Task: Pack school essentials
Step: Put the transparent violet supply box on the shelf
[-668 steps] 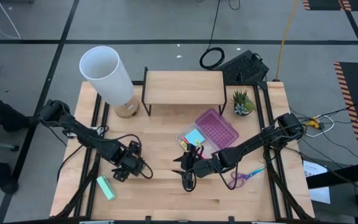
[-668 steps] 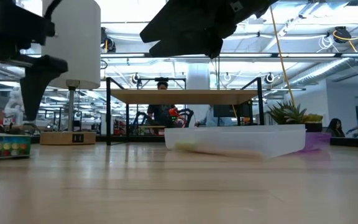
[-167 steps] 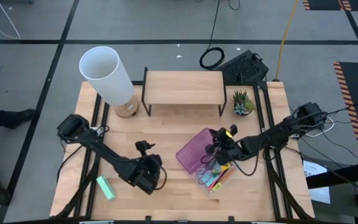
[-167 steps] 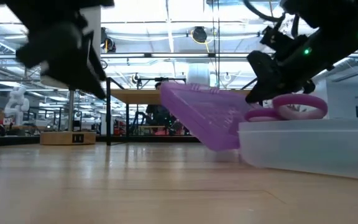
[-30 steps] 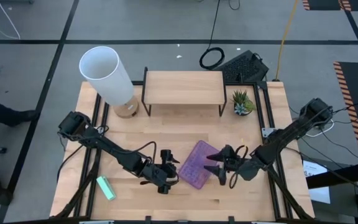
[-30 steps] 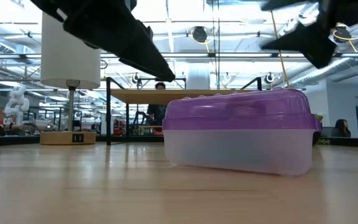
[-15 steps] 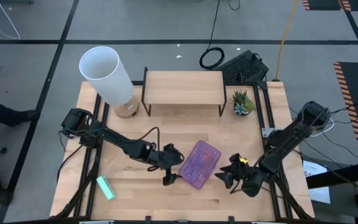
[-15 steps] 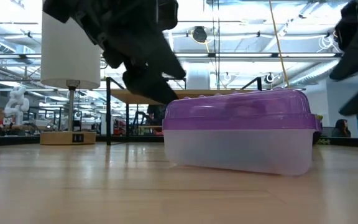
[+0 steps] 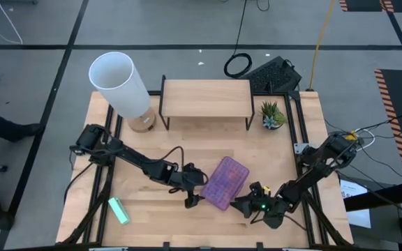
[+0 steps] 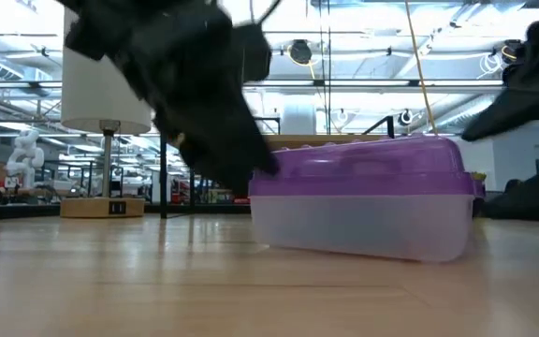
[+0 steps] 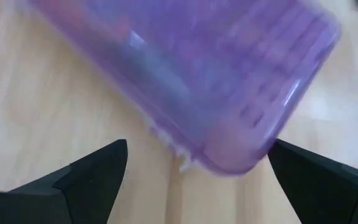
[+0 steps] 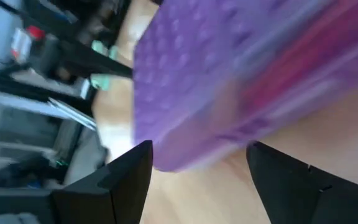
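A clear box with a purple lid [image 9: 223,183] rests shut on its base on the table, at the middle near side. Something pink shows faintly through the box in the right wrist view [image 12: 272,81]; the other school essentials are hidden. My left gripper [image 9: 192,189] is open at the box's left side, its fingers [image 11: 98,165] on either side of a box corner [image 11: 229,158]. My right gripper [image 9: 245,204] is open just off the box's near right corner, facing it [image 12: 199,152]. A small green pack [image 9: 119,210] lies flat at the near left. My left gripper slants down from the table's left, and in the low view it overlaps the lid's left end [image 10: 262,173]. Its open fingers straddle that corner; I cannot tell whether they touch it. The box sits flat on the table.
A lamp with a white shade [image 9: 121,82] stands at the far left, a low wooden shelf [image 9: 206,97] at the far middle, and a small potted plant [image 9: 272,115] at the far right. Bare wood lies between the shelf and the box.
My left gripper has gone right and a little toward the far edge, up against the box's left side. My right gripper has drawn away from the box's right side toward the near edge, then swung back left to face the near right corner.
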You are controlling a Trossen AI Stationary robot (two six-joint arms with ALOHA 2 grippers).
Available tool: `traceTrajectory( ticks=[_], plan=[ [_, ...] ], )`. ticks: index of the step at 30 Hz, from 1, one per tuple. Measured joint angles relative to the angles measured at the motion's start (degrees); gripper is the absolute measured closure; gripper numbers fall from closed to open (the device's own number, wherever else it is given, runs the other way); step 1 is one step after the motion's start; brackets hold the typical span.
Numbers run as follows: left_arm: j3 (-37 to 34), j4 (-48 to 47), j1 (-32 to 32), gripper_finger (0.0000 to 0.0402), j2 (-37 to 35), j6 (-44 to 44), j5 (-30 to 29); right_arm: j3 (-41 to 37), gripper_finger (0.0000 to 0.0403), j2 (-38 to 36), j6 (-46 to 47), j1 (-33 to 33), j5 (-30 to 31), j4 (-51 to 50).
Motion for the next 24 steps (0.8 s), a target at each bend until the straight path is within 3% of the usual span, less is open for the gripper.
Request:
traceTrajectory(
  ticks=[8,14,24],
  plan=[
    [0.0,2.8,-1.1,0.0012,3.5,0.6,0.4,-0.1,0.015,1.0,0.8,-2.4,-0.5,4.8],
    [-0.2,5.9,-3.9,0.0012,3.6,0.7,1.5,-0.1,0.0116,1.0,-0.5,-4.5,-8.6,-1.2],
    [-0.2,6.8,-8.8,0.0012,3.6,-1.3,1.4,-0.2,0.0078,0.8,1.1,-4.5,-8.0,-4.5]
  ],
)
